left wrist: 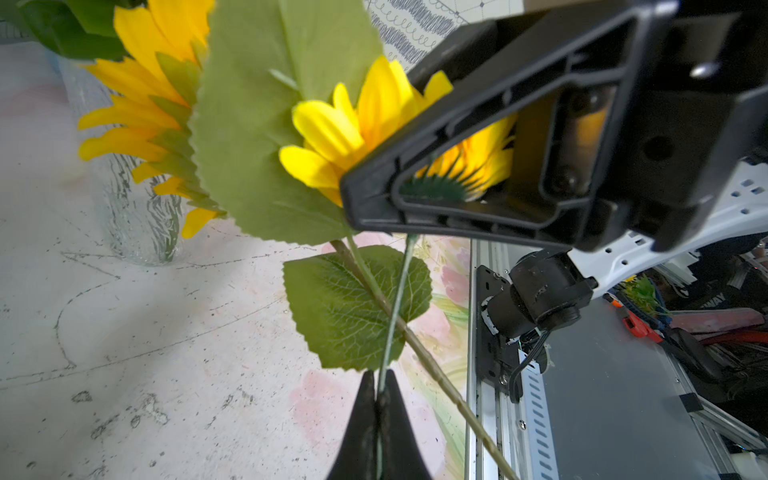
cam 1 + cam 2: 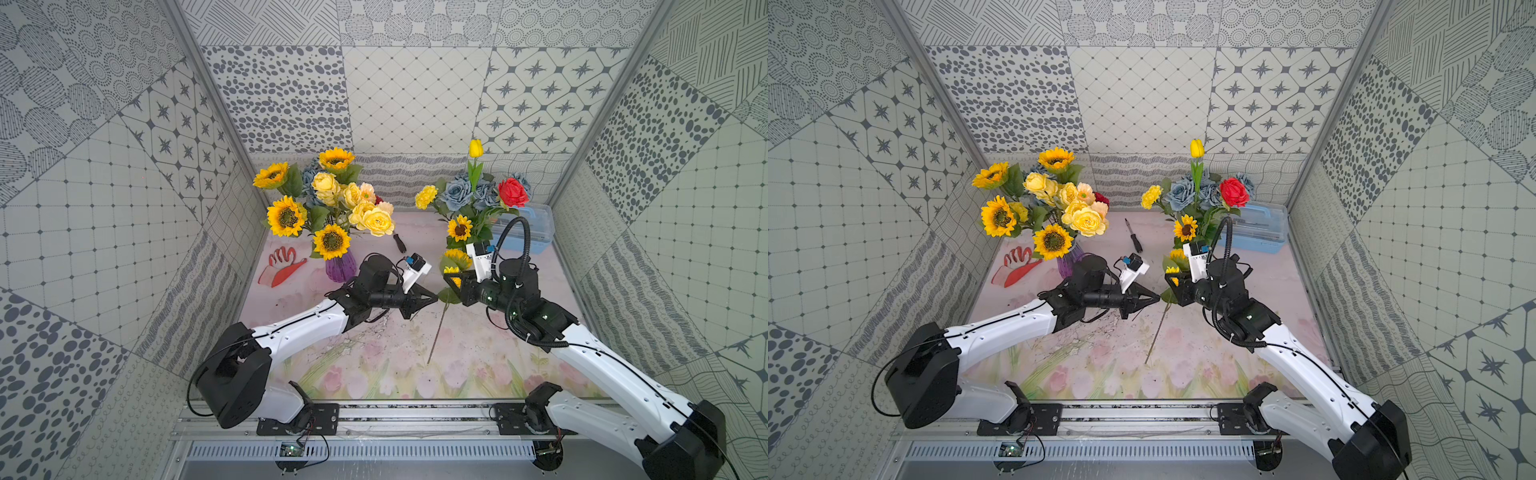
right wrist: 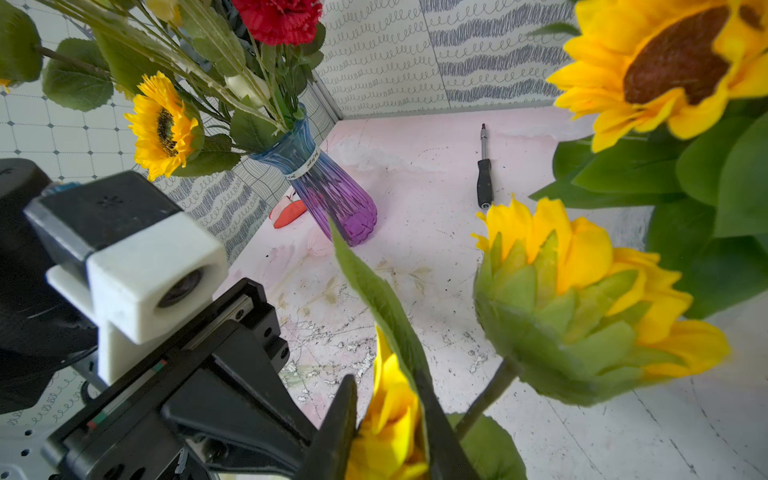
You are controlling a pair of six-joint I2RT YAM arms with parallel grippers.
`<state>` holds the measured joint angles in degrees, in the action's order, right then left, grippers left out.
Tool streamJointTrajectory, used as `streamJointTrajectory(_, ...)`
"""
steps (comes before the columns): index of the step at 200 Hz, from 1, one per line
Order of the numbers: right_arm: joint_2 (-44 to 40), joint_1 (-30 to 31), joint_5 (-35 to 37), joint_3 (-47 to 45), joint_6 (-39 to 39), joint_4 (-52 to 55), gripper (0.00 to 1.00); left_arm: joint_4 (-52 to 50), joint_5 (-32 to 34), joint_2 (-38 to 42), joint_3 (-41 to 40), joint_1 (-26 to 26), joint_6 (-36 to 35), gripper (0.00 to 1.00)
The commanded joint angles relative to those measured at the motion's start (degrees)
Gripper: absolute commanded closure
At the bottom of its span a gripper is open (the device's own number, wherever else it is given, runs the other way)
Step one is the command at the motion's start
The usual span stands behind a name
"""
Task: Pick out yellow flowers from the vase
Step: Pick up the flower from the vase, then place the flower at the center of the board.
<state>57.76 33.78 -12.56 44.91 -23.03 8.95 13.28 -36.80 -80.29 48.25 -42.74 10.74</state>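
— Yellow fabric sunflower point(image 1: 332, 137), small bloom: location?
— Raised off the floral-print tabletop point(image 2: 374, 365), just in front of the clear textured glass vase point(image 1: 137, 224). Petals pinched in the right gripper point(image 3: 386, 384), jaws narrowly parted around them.
— Left gripper point(image 1: 379, 376)?
— Jaws pressed fully together on a thin green wire stem point(image 1: 396, 307) leading up to that bloom's calyx. Both grippers near each other, apart.
— Adjacent?
— Second sunflower head point(image 3: 582, 307) just beside, back turned to the right wrist view, on a thicker brownish stem point(image 1: 432, 368) slanting down toward the table front; contact with the table not determinable.
— Other yellows?
— Yellow tulip point(image 2: 476, 148), yellow carnation point(image 2: 427, 197) and an upright sunflower point(image 2: 460, 227) in the clear vase. Four sunflowers point(image 2: 331, 240) and pale yellow ruffled roses point(image 2: 376, 220) in the purple ribbed glass vase point(image 2: 340, 266), well apart, on the left arm's side.
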Motion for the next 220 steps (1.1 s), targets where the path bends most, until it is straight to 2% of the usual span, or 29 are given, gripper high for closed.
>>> streamJointTrajectory(1,1.7,0.3,-1.4,-1.0,-1.3,-5.1,0.76,-3.3,13.3,2.1,-3.6,0.2,2.0,1.0)
streamJointTrajectory(34,7.8,1.4,-1.1,-0.2,-0.3,-7.9,0.74,-4.1,23.3,6.2,-8.7,0.2,3.1,1.0)
streamJointTrajectory(98,22.2,4.8,2.6,5.2,2.0,-10.9,0.7,-2.3,34.4,11.0,-16.6,0.7,4.8,1.0)
streamJointTrajectory(143,33.0,4.9,4.5,11.9,3.9,-10.8,0.69,1.1,38.0,8.5,-19.0,1.2,6.1,1.0)
streamJointTrajectory(169,38.4,5.0,4.5,16.4,6.2,-7.8,0.63,2.5,39.4,5.9,-19.1,1.3,7.8,1.0)
streamJointTrajectory(220,42.8,5.0,5.8,19.6,8.9,-5.4,0.54,4.5,40.8,1.4,-19.3,1.6,9.9,1.0)
